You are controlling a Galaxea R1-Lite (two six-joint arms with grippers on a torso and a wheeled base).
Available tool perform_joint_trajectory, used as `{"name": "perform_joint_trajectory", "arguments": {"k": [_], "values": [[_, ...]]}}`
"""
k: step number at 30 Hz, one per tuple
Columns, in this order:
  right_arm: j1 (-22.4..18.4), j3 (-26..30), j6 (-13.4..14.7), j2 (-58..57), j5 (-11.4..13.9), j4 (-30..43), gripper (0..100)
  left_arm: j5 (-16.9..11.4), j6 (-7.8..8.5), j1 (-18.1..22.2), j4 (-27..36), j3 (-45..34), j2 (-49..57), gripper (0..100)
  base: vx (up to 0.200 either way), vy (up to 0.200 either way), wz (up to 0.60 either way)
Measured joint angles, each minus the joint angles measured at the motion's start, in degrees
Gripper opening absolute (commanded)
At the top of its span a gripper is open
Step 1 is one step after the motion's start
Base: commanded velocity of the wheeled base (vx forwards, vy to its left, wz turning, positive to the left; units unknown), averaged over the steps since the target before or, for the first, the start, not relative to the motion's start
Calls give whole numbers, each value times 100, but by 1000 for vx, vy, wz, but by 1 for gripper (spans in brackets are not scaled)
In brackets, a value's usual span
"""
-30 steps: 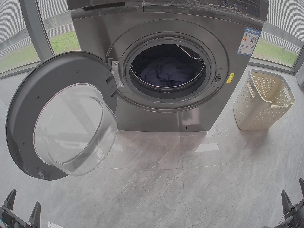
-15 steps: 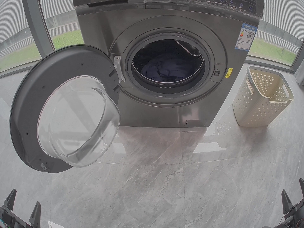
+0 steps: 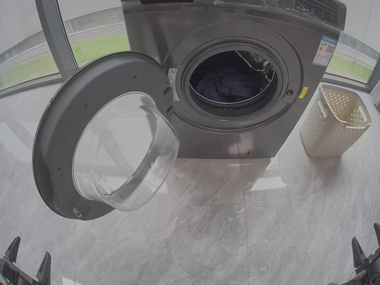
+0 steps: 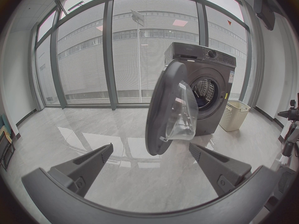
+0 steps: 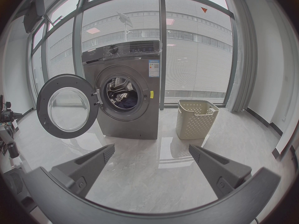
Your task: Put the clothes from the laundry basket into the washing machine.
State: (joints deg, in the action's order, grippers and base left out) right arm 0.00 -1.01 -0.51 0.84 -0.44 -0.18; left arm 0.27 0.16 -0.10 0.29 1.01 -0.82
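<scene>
The grey washing machine (image 3: pixel 237 16) stands ahead with its round door (image 3: pixel 107 139) swung wide to the left. Dark blue clothes (image 3: pixel 229 88) lie inside the drum. A cream laundry basket (image 3: pixel 336 119) stands on the floor right of the machine, and I see nothing in it. My left gripper (image 3: pixel 28 256) is low at the bottom left, open with nothing between its fingers. My right gripper (image 3: pixel 368 244) is low at the bottom right, also open and holding nothing. Both are well back from the machine. The machine (image 5: pixel 124 87) and basket (image 5: pixel 196 119) also show in the right wrist view.
Glossy grey tiled floor (image 3: pixel 206 226) lies open between me and the machine. Tall windows (image 3: pixel 23 40) run behind and beside it. The open door juts into the floor space on the left.
The whole head view has shifted: the machine and door now sit further right and the door looks larger, so the camera moved. Both grippers keep their places in the picture.
</scene>
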Motion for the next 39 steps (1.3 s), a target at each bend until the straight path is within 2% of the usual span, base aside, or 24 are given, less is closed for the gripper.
{"name": "perform_joint_trajectory", "arguments": {"k": [14,21,26,30,39], "values": [[-5,0,0,1,-7,2,100,9,57,15,-9,0,-2,100,0,0,0],[-7,0,0,1,-7,2,100,-247,216,5,-16,0,-4,100,0,0,0],[-7,0,0,4,-5,2,100,-250,145,7,-116,89,-4,100,0,0,0],[-7,0,0,4,-5,2,100,-324,66,5,-236,584,-168,100,0,0,0],[-7,0,0,4,-5,2,100,-683,-87,-127,-709,1418,-1792,100,0,0,0]]}}
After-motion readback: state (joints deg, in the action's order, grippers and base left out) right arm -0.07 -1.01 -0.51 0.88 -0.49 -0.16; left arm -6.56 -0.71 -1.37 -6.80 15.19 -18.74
